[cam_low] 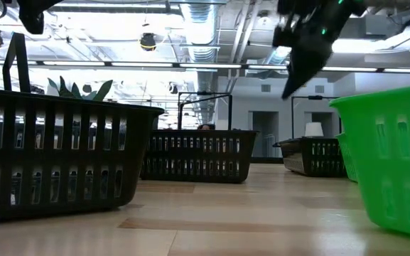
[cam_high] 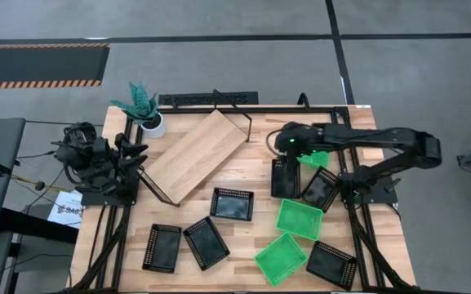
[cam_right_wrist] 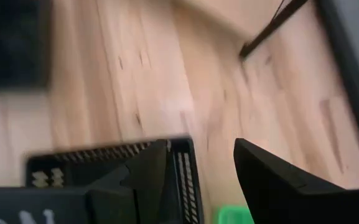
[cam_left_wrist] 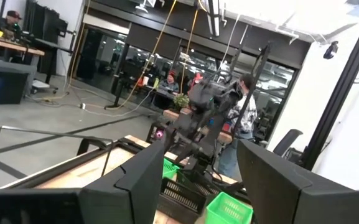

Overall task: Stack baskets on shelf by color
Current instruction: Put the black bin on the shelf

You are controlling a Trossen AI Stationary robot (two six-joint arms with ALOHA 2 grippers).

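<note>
From above, the shelf (cam_high: 196, 154) lies slanted at upper centre of the table (cam_high: 243, 253), black baskets (cam_high: 232, 204) and green baskets (cam_high: 299, 219) scattered below it, while the right gripper (cam_high: 282, 143) hovers at centre right over a black basket (cam_high: 285, 178) and the left gripper (cam_high: 133, 149) waits at left. In the right wrist view its jaws stand spread and empty above that basket's rim (cam_right_wrist: 114, 155); the left wrist view shows its jaws parted too, holding nothing.

Right arm (cam_high: 357, 140) hides most of one green basket (cam_high: 315, 158) near the table's far right edge. Right wrist view: motion-blurred; black basket (cam_right_wrist: 114, 158) cut off by fingers.
</note>
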